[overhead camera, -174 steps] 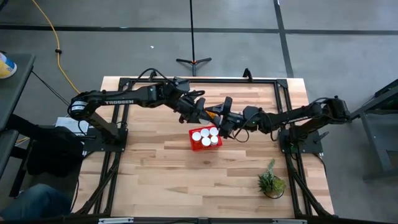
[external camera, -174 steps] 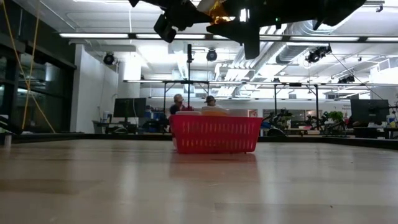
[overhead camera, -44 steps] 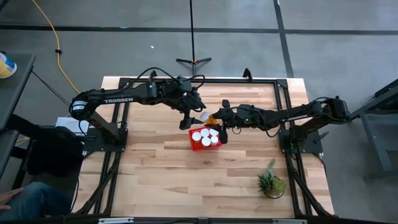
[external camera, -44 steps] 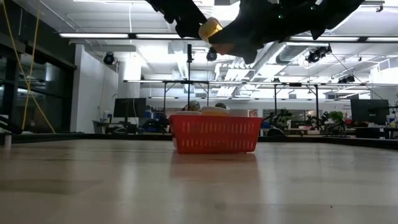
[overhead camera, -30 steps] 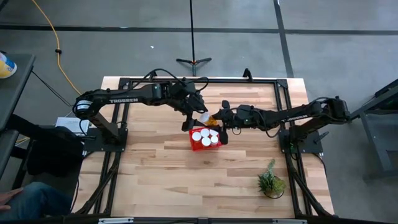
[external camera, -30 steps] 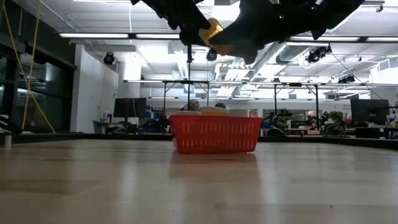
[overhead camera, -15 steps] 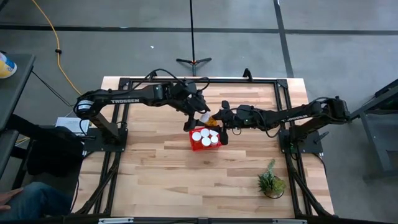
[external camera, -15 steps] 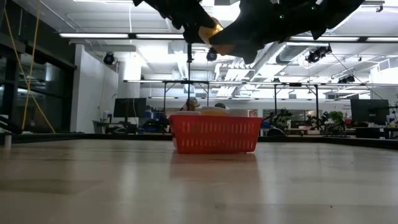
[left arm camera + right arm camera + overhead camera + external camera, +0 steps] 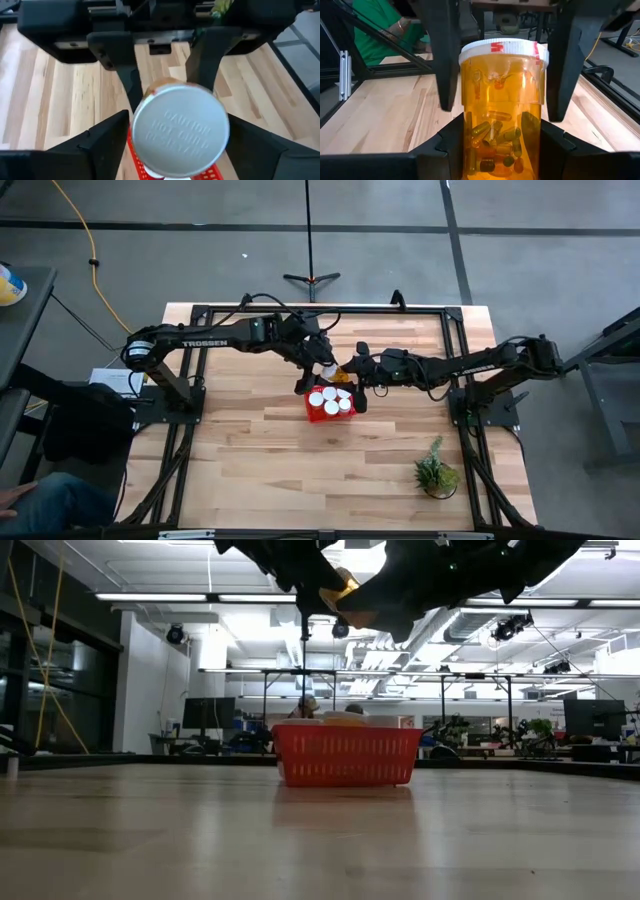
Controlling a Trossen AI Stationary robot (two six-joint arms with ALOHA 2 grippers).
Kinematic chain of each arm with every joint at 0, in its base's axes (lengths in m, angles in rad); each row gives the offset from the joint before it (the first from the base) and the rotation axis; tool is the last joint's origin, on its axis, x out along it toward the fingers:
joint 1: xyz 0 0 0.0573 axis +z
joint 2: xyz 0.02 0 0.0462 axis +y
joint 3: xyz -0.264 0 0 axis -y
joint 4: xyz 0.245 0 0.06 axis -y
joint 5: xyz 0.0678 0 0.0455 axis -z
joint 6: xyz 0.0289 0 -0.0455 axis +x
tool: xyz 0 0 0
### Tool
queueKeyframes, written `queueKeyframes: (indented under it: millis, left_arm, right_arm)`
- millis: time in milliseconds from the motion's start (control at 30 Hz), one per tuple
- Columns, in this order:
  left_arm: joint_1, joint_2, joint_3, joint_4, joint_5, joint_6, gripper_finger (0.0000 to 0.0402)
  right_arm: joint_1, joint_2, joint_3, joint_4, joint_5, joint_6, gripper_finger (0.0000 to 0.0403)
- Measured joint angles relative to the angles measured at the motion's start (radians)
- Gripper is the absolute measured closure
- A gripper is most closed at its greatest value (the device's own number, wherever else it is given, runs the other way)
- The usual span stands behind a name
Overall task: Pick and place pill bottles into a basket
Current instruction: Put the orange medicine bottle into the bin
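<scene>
Above the far edge of the red basket (image 9: 331, 404), near the middle of the wooden surface (image 9: 250, 460), the two end effectors met around one pill bottle (image 9: 339, 370); the left arm's link bore the white word TROSSEN (image 9: 206, 343); in the left wrist view the bottle's white cap (image 9: 180, 131) faced the camera with raised lettering whose top word read CAUTION, the lines under it too soft to read; in the right wrist view a red mark showed on the cap's rim (image 9: 496, 47), and capsules lay inside the orange body (image 9: 501, 134); the right end effector (image 9: 501, 145) pinched that body between its two dark fingers, holding the bottle tilted; the left end effector (image 9: 175, 145) had its fingers spread on either side of the cap, and whether they touched it could not be told; four more white-capped bottles (image 9: 331, 400) stood inside the basket; in the low view the held bottle (image 9: 345, 587) hung well above the basket's rim (image 9: 346, 730).
</scene>
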Motion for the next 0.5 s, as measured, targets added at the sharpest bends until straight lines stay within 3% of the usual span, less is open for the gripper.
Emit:
queueKeyframes:
  millis: [500]
  left_arm:
    - [0.001,0.000,0.000,0.008,0.005,0.019,0.0157]
  right_arm:
    - [0.000,0.000,0.000,0.007,-0.001,0.001,0.0240]
